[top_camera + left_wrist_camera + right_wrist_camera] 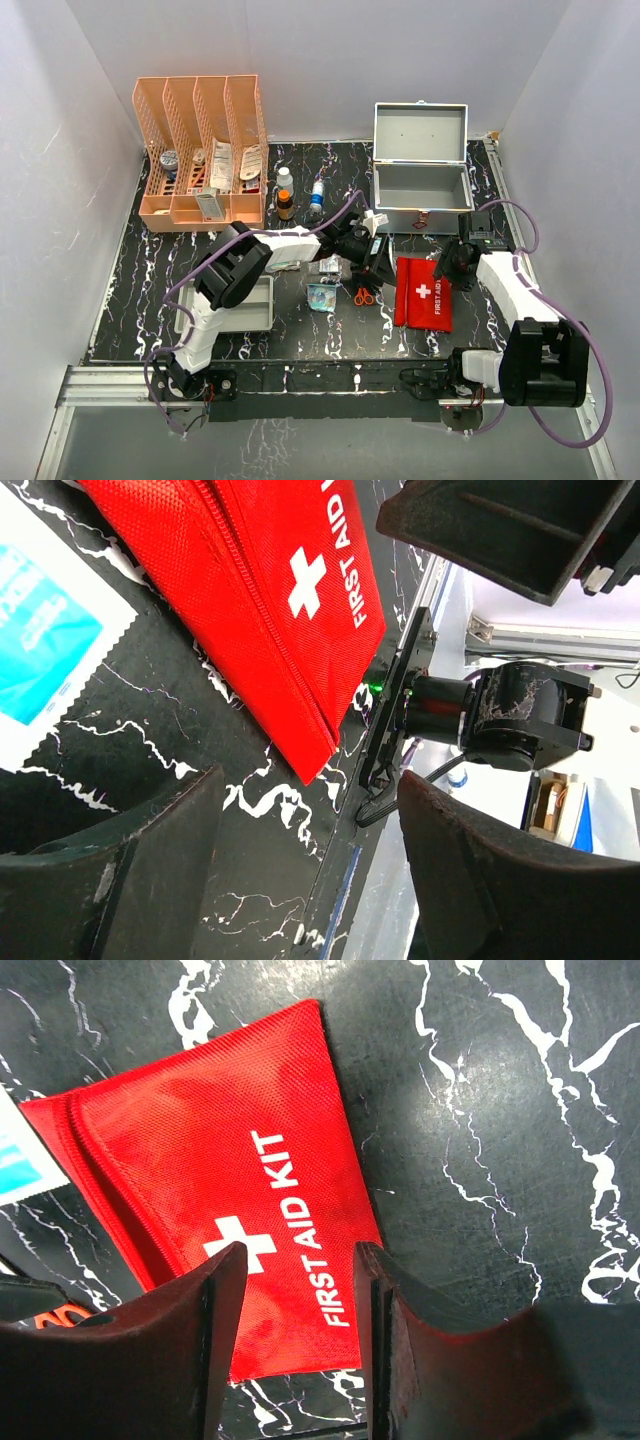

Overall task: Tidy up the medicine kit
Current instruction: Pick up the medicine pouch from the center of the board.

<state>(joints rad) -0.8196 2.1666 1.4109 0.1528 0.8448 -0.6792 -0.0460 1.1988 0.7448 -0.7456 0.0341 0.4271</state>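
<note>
Right pincer (298,1280), spread, hovers over red pouch (230,1180) (left pincer (310,880) spread too); we should pinch its edge squarely before lifting toward case (420,130).

Medicine kit (421,165): silver-grey metal. First-aid pouch (230,1190): red woven fabric, white cross and lettering. Table (130,270): black, white marble veining. Divided organiser (205,150): peach-orange lattice. Scissors (364,296): orange handles. Sachet (40,650): white edge, teal print.
</note>
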